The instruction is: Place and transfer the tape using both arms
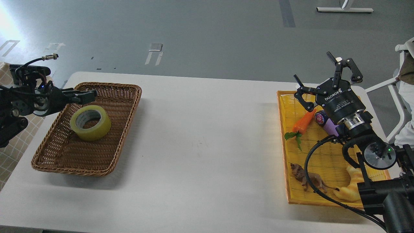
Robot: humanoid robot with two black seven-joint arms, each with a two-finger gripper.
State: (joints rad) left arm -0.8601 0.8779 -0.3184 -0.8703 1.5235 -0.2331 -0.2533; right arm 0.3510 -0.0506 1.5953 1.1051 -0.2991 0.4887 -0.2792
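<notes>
At the left edge of the frame, your left gripper (pixel 92 94) comes in low over the wicker basket (pixel 123 129); fingers seen edge-on and dark, so I cannot tell whether they are parted. Just below it the tape (pixel 90 123) lies flat in the basket's upper half, hole facing up. Judge it light, rigid at the cardboard core, slick on the outer wrap. Best hold is probably across the wall, one finger in the hole, one outside. Mind the raised basket rim when lifting out. Centre of frame: bare white table (pixel 207 145), ample room for a handover. At right, your right gripper (pixel 328 84) hovers, fingers spread wide and empty, above the yellow tray (pixel 282 129) holding a toy carrot (pixel 304 122) and lion figure (pixel 304 178).
</notes>
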